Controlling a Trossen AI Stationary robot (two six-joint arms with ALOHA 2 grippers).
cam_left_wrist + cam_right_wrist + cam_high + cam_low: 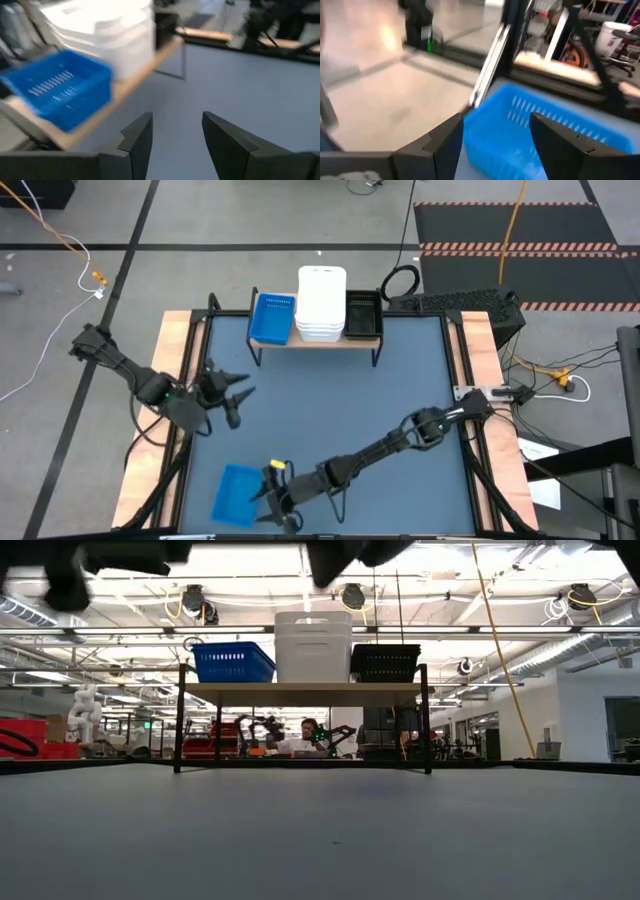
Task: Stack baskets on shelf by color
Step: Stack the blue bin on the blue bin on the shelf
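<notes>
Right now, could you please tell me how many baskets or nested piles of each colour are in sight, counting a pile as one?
Blue baskets: 2, one on the shelf, the other on the table
White baskets: 1 pile, on the shelf
Black baskets: 1, on the shelf
Total: 4

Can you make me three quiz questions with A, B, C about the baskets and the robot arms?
1. Where is the blue basket by the right gripper?
A. the table's near edge
B. the shelf
C. the floor
2. What colour is the middle stack on the shelf?
A. black
B. blue
C. white
3. How is the right end effector?
A. shut
B. open at the basket
C. holding a white basket

Answers: 1 A, the high view shows it far from the shelf. 2 C, the white baskets sit between blue and black. 3 B, its fingers are apart with nothing between them.
</notes>
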